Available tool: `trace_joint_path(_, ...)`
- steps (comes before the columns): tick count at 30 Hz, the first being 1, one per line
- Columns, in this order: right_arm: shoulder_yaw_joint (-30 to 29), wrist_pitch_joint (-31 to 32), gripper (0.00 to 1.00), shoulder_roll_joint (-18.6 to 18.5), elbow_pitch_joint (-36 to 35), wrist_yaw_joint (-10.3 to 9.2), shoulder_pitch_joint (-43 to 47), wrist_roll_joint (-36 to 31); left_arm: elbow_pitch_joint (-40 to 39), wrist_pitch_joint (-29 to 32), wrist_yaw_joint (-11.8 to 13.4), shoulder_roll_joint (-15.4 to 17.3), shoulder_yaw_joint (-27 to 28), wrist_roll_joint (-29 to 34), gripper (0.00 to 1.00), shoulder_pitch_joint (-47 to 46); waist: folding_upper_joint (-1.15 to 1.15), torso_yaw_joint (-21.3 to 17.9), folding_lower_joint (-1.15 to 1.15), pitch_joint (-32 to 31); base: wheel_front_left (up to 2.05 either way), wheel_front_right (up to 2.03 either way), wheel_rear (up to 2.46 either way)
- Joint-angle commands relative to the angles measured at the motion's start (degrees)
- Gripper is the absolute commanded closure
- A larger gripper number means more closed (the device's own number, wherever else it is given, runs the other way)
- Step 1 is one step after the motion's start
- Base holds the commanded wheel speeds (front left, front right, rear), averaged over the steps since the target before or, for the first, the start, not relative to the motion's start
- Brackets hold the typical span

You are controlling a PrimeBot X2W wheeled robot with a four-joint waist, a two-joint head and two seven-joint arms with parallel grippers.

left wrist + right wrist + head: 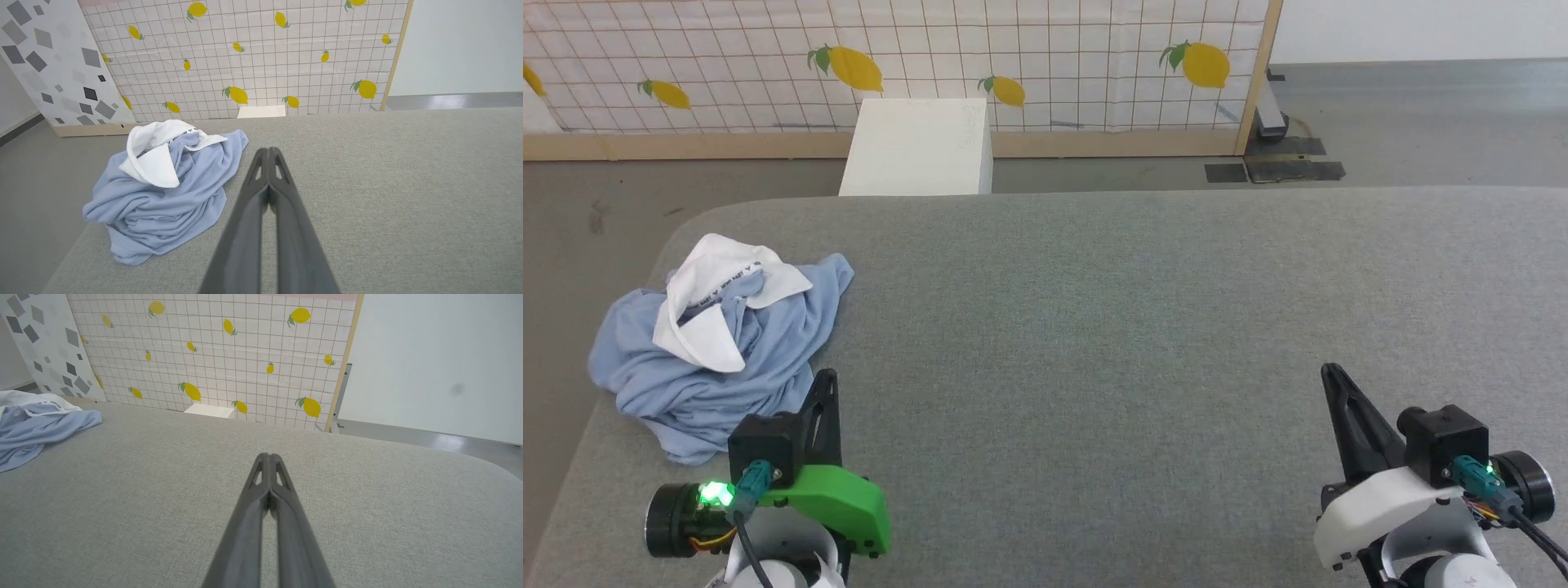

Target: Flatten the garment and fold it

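Garment [768,347] lies crumpled near left pincer [827,377]; it and right pincer [1330,371] point forward, closed, empty.

Loads of room across the surface [1143,327] from the middle to the right. Only thing in the way: the garment [727,359], bunched at the left edge beside the left tool [827,377].
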Motion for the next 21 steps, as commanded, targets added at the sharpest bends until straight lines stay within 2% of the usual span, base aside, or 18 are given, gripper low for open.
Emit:
trace_joint_path(1,0.1,0.0,1.0,0.1,-0.3,-0.1,-0.8,-0.4,-0.2,0.1,0.4,-0.3,0.2,0.6,1.0,0.7,0.0,0.0,0.0,0.0,0.0,0.0,0.0)
trace_joint_path(21,0.1,0.0,1.0,0.1,-0.3,-0.1,-0.8,-0.4,-0.2,0.1,0.4,-0.3,0.2,0.6,1.0,0.7,0.0,0.0,0.0,0.0,0.0,0.0,0.0)
